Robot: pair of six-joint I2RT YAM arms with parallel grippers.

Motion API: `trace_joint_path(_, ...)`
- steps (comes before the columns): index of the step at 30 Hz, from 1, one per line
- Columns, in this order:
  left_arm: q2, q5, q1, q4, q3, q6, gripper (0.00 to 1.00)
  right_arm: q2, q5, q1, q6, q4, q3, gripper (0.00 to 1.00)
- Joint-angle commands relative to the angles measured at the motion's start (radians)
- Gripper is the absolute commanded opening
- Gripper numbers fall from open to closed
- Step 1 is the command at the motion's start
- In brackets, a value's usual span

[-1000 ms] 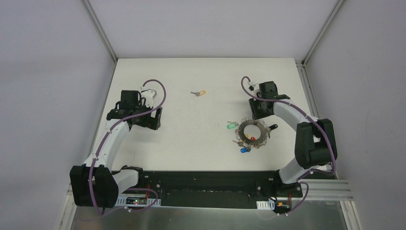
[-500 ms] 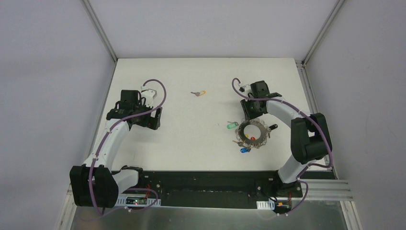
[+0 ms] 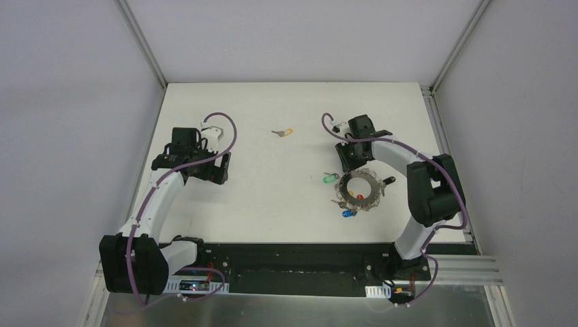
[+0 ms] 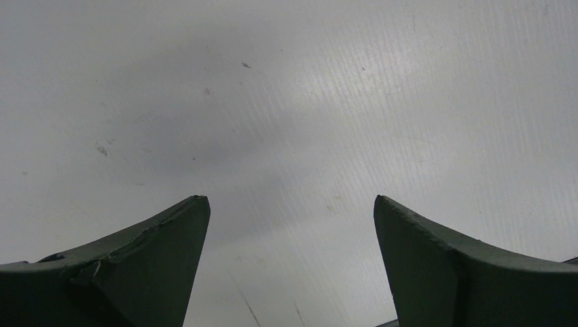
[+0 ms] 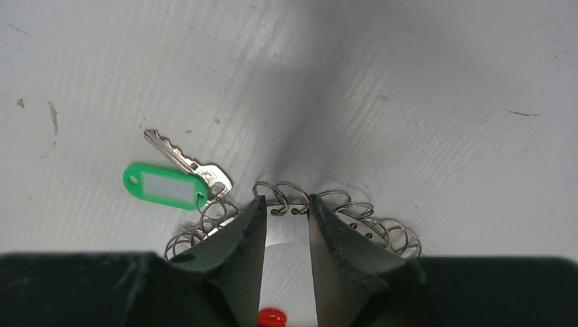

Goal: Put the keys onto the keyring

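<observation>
Keyring (image 3: 359, 190): flat on table (image 3: 259, 197), directly under right gripper (image 5: 285, 199), rim and wire loops (image 5: 382, 228) at its fingertips. Jaws narrow but apart; nothing seen clamped. Likely a stiff, weighty plate with springy, slippery loops, so grip the rim edge. Round, no long axis. Green key (image 5: 167, 185) left of fingertips, blade pointing away up-left. Left gripper (image 4: 290, 199) wide, holding nothing.

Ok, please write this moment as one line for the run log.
left tool: open, over table | right tool: narrow gap, above keyring rim, grip unclear | yellow key: on table, away from keyring
</observation>
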State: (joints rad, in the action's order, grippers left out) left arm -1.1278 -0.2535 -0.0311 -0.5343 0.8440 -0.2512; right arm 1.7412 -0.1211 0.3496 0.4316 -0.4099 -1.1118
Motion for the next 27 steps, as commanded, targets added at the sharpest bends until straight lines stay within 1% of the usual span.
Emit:
trace_joint_path(1, -0.006, 0.0, 0.005, -0.015, 0.035, -0.013, 0.94, 0.026, -0.03, 0.006, 0.0, -0.032, -0.057, 0.31)
trace_joint_path(5, -0.009, -0.001, 0.005, -0.016, 0.036, -0.014, 0.93, 0.044, -0.034, 0.007, -0.002, -0.042, -0.063, 0.29)
trace_joint_path(11, -0.009, -0.003, 0.005, -0.018, 0.037, -0.015, 0.93, 0.023, -0.07, 0.009, 0.005, -0.052, -0.055, 0.26)
trace_joint_path(16, -0.013, -0.004, 0.005, -0.023, 0.041, -0.016, 0.93, 0.006, -0.116, 0.009, 0.013, -0.065, -0.057, 0.19)
trace_joint_path(21, -0.014, -0.004, 0.005, -0.025, 0.043, -0.017, 0.93, -0.015, -0.111, 0.009, 0.02, -0.065, -0.06, 0.1)
trace_joint_path(25, -0.017, -0.007, 0.005, -0.029, 0.045, -0.016, 0.92, -0.04, -0.077, 0.008, 0.019, -0.051, -0.059, 0.06)
trace_joint_path(27, -0.018, -0.007, 0.005, -0.032, 0.048, -0.015, 0.92, -0.048, -0.035, 0.007, 0.015, -0.041, -0.058, 0.01)
